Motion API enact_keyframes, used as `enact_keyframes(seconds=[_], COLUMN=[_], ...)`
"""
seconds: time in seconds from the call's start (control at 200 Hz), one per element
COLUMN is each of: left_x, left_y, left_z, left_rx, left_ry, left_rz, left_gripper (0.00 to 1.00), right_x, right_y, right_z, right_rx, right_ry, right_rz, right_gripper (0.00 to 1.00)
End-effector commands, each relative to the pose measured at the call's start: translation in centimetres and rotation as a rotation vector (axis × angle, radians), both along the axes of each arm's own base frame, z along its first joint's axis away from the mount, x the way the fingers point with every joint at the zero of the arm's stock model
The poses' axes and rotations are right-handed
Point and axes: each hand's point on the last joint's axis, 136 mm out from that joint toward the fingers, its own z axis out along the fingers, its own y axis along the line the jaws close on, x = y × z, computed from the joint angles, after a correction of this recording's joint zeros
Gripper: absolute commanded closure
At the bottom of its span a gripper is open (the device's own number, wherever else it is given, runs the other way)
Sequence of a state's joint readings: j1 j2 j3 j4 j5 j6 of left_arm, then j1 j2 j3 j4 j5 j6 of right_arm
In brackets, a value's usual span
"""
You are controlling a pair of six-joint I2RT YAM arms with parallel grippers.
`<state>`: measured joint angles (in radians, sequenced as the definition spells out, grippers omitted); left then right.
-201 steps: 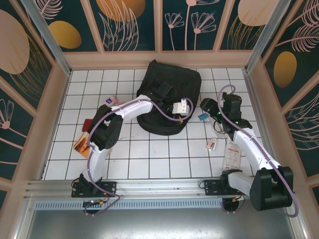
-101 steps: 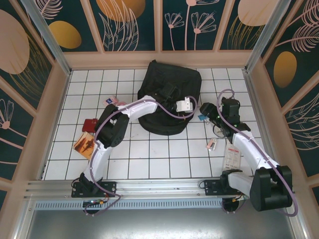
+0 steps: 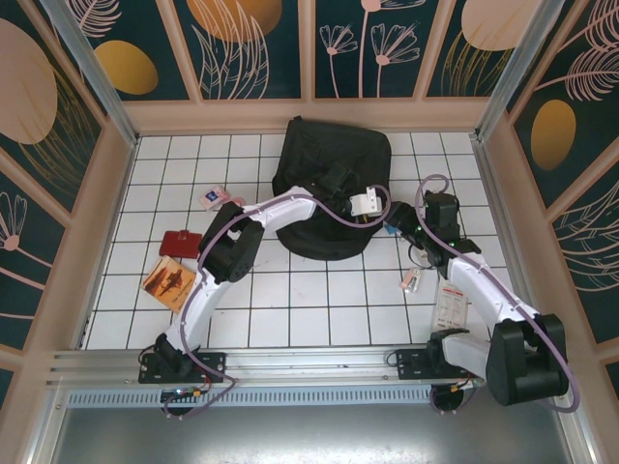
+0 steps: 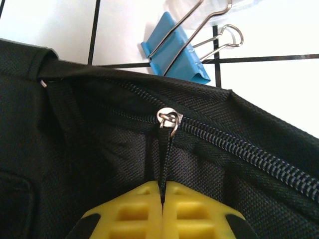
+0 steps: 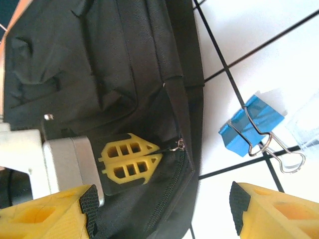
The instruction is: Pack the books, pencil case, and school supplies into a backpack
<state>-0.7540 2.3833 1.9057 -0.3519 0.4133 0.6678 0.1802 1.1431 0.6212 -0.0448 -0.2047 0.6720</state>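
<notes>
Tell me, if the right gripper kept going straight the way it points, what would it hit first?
Probably the backpack, at its zipped edge where the left gripper pinches the zip pull, though depth is unclear. The blue binder clip lies off to the side of where the right gripper points.

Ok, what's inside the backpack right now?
Nothing of its inside shows. The backpack lies flat, black fabric covering any contents. In the left wrist view the zipper is meshed shut beyond its slider, and the left gripper pinches the pull strap.

robot test cell, aluminium frame (image 3: 309, 360), tiled tabletop (image 3: 309, 309), patterned panels (image 3: 251, 48)
</notes>
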Motion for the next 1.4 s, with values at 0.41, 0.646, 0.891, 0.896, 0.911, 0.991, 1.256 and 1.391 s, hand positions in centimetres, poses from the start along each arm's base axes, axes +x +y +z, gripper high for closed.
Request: enact_keyframes(seconds=[0.41, 0.646, 0.891, 0.896, 0.911, 0.991, 1.256, 1.391], left_x=[-1.5, -2.1, -2.5, -2.5, -2.6, -2.7, -3.6, -4.6], left_y=[1.3, 2.7, 3.9, 3.9, 3.9, 4.0, 5.0, 6.3], left_z=[3.7, 4.9, 5.8, 5.8, 5.9, 6.4, 7.7, 7.0], left_rx=[-0.125, -0.108, -0.084, -0.084, -0.084, -0.086, -0.068, 0.001], left_ry=[-0.072, -0.108, -0.165, -0.166, -0.170, -0.186, -0.256, -0.327], left_rz=[0.010, 0.031, 0.056, 0.056, 0.055, 0.059, 0.084, 0.079], left_gripper=[1.00, 1.00, 1.00, 1.00, 1.00, 1.00, 1.00, 1.00], right_x=[1.5, 3.7, 4.7, 4.7, 4.8, 4.9, 4.9, 5.4], right_y=[-0.9, 2.0, 4.7, 4.8, 5.0, 6.1, 6.1, 5.7], right_z=[-1.6, -3.3, -4.2, -4.3, -4.3, -4.8, -6.5, -6.7], right_rx=[-0.012, 0.082, 0.102, 0.103, 0.105, 0.114, 0.095, 0.088], right_ry=[0.075, 0.211, 0.251, 0.252, 0.254, 0.266, 0.302, 0.307], right_rz=[-0.095, -0.041, 0.039, 0.041, 0.050, 0.086, 0.059, 0.047], right_gripper=[0.29, 0.42, 0.44, 0.44, 0.45, 0.47, 0.92, 1.00])
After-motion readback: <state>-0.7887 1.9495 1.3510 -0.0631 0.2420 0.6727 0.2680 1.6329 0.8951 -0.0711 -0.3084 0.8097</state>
